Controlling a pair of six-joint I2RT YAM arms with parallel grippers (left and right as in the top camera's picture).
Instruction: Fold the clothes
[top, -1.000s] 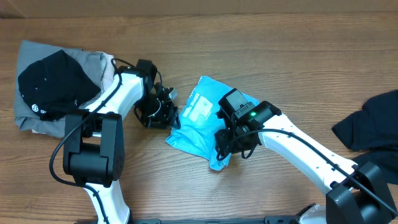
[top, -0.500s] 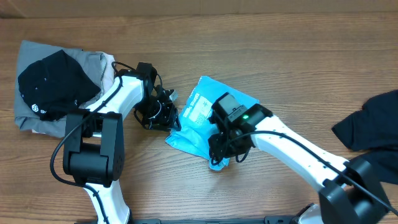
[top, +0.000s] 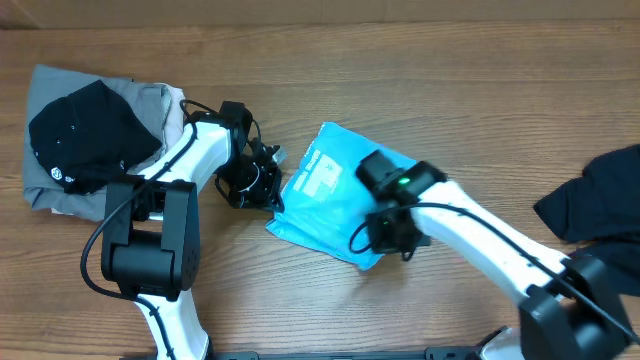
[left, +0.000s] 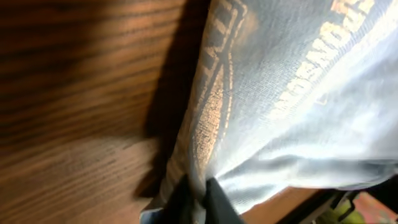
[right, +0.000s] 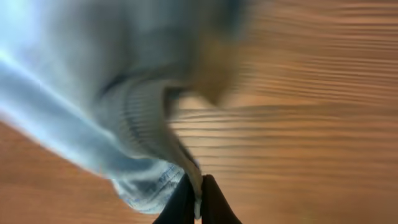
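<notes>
A light-blue T-shirt (top: 330, 195) with a white printed patch lies bunched on the wooden table between the two arms. My left gripper (top: 272, 200) is shut on its left edge; in the left wrist view the printed cloth (left: 292, 106) is pinched between the dark fingers (left: 217, 205). At the shirt's lower right edge my right gripper (top: 385, 245) is shut on the fabric, and the right wrist view shows a ribbed fold (right: 143, 124) clamped between the fingers (right: 211, 205).
A black garment (top: 85, 135) lies on grey clothes (top: 60, 90) at the far left. Another dark garment (top: 595, 195) sits at the right edge. Bare wooden tabletop (top: 450, 80) runs along the back.
Both grippers have closed on the shirt's edges. The right gripper has shifted right.
</notes>
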